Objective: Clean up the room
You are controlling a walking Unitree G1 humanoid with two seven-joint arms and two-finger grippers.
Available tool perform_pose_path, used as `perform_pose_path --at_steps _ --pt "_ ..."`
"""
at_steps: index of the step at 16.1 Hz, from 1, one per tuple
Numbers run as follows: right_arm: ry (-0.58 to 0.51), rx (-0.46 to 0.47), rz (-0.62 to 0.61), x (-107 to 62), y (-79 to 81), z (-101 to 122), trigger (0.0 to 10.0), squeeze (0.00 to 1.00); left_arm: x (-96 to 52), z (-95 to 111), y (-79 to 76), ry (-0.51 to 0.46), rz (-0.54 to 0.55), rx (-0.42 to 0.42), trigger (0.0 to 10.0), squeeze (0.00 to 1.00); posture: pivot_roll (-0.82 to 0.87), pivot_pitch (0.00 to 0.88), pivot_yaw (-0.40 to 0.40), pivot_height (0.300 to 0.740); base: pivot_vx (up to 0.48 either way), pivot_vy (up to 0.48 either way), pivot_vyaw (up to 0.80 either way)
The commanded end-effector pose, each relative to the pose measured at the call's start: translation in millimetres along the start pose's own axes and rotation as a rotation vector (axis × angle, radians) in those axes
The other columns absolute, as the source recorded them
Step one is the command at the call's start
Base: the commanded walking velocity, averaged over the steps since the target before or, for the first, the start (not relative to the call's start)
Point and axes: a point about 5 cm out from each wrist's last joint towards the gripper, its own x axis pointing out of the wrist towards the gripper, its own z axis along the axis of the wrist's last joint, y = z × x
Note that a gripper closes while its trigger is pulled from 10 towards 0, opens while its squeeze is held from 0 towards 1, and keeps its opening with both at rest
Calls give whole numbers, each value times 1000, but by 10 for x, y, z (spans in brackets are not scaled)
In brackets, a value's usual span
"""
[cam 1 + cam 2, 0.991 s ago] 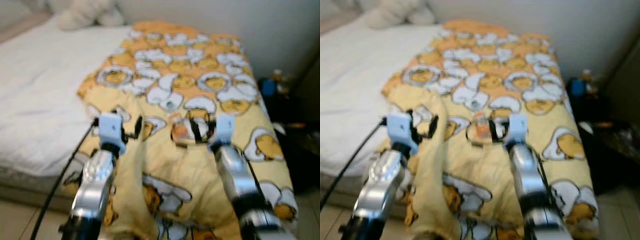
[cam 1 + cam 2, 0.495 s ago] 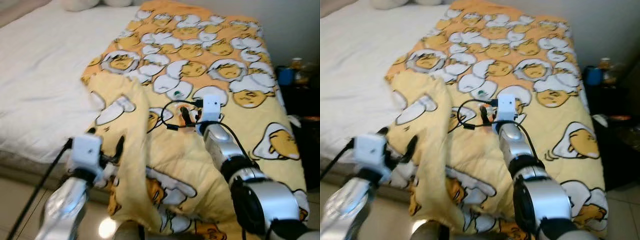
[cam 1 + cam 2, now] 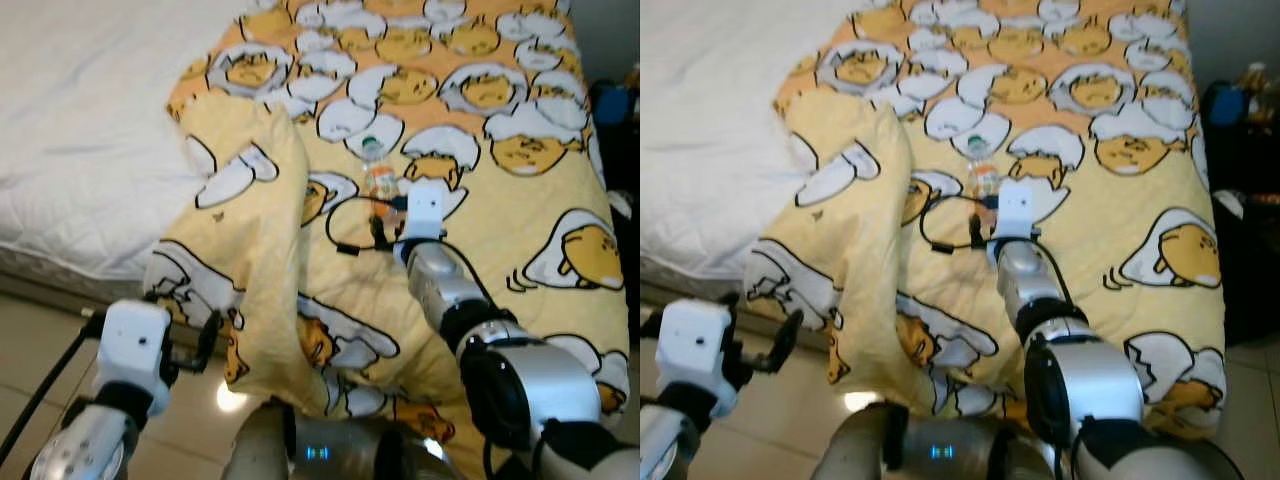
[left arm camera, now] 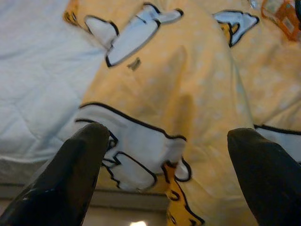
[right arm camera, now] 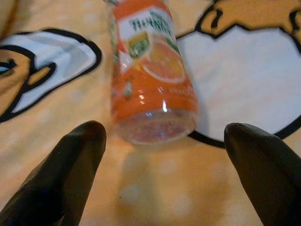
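Covering most of the bed point(image 3: 70, 150), whose white sheet shows at the robot's left, a yellow egg-print blanket point(image 3: 480, 170) lies with one edge folded back into a ridge. On the blanket lies an orange juice bottle point(image 3: 379, 180), on its side, an orange label around it. The right tool point(image 5: 157, 155) hovers just short of the bottle's base, fingers spread wide, touching nothing. The left tool point(image 4: 164, 165), also wide and empty, hangs near the blanket's folded edge.
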Motion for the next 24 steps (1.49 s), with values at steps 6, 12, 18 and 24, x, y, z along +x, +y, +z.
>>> perform_pose_path --at_steps 6,12,18,24 --pt "-6 -78 69 -7 142 -19 0 0 109 4 -153 12 -75 -38 10000 0 391 269 3 740 0 0 0" --pt "-90 -113 87 -388 -154 -788 10000 0 419 -244 -539 65 -217 -137 10000 0 238 67 -63 740 0 0 0" --pt "-430 -83 -185 -977 -622 -542 10000 1000 1260 11 -561 -109 -100 -103 10000 0 46 0 -39 740 0 0 0" --pt "-448 -111 -168 -996 -579 -395 10000 1000 1567 166 -589 -206 -65 -62 10000 0 19 0 -20 740 0 0 0"
